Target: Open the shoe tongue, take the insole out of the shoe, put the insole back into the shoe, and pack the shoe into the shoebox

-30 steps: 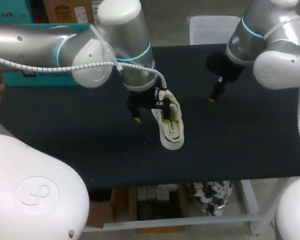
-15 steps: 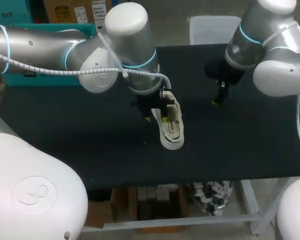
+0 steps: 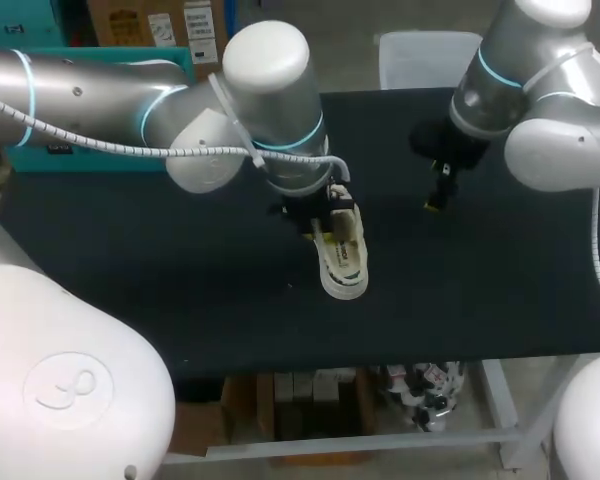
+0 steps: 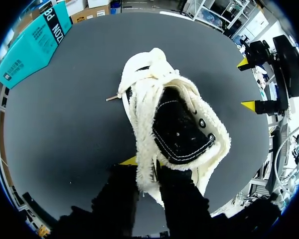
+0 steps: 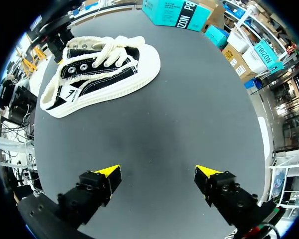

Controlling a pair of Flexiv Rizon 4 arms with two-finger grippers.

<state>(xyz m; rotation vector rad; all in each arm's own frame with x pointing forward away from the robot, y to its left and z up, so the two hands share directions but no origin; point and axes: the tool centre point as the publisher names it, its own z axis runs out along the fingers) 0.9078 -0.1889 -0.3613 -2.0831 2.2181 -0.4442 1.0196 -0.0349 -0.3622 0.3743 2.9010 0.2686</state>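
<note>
The black desk [image 3: 130, 260] carries one shoe [image 3: 342, 262] near its middle. The shoe stands on its white sole with the heel toward the near edge and the toe toward the far edge. It is black canvas with a frayed cream trim, thick cream laces [image 5: 112, 50] bunched over the metal eyelets, and a white rubber toe. In the right wrist view a small white label [image 5: 71, 92] with a dark mark sits on the shoe's side, too small to read. From above, a bit of green print shows on the shoe, also too small to read.

At the opening, the left hand [image 4: 147, 167] comes down from the left arm onto the shoe. Its two dark fingers stand close together with the frayed rim pinched between them, so it is closed on the shoe. Both yellow tips show, one just outside the rim; the other is inside the shoe.

Further back and to the right, well apart from the shoe, the right hand [image 5: 159, 174] hangs above bare desk. Its fingers are spread wide with nothing between them.

At the far left edge lies a teal box [image 4: 30, 42] with large white lettering on its side. I cannot tell whether it rests on the desk or just beyond it.
</note>
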